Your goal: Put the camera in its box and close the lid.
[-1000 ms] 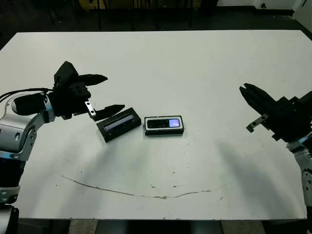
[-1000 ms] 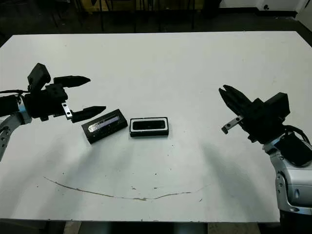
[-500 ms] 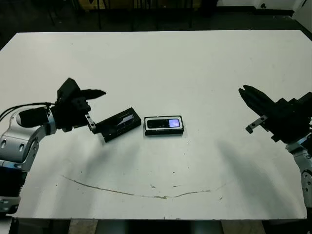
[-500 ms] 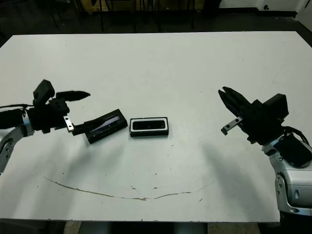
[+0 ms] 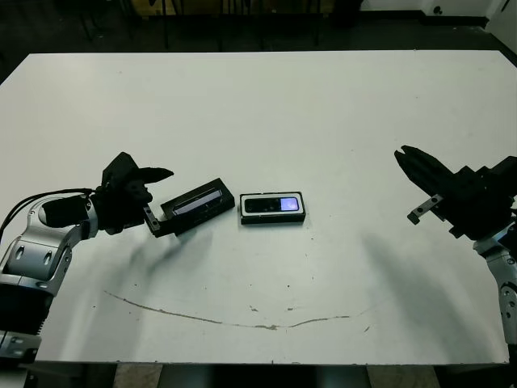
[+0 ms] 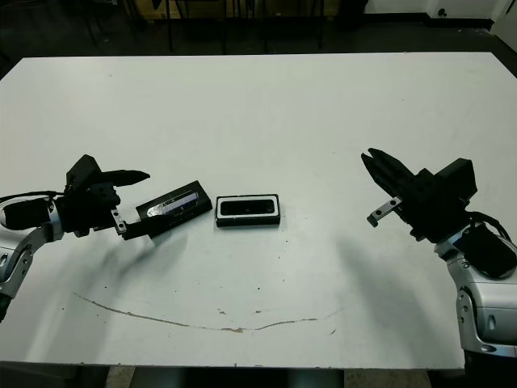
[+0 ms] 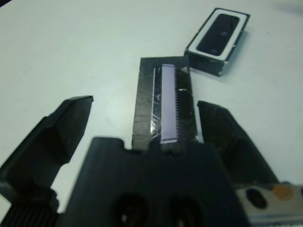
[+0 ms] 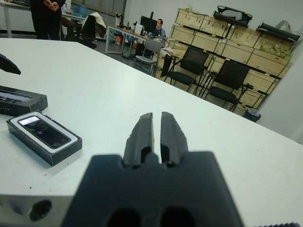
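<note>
From the head, the left gripper has dropped low, its spread fingers around the lid, just left of the box holding the camera; the left wrist shows them not yet squeezing; the right wrist shows the right gripper pinched shut on nothing.

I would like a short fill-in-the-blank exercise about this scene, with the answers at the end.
1. The camera lies inside the ____.
2. The left gripper has its fingers open around the ____.
3. The right gripper's fingers are ____ and hold nothing.
4. The lid lies on the box's ____ side, as the robot sees it.

Answers: box; lid; shut; left
</note>
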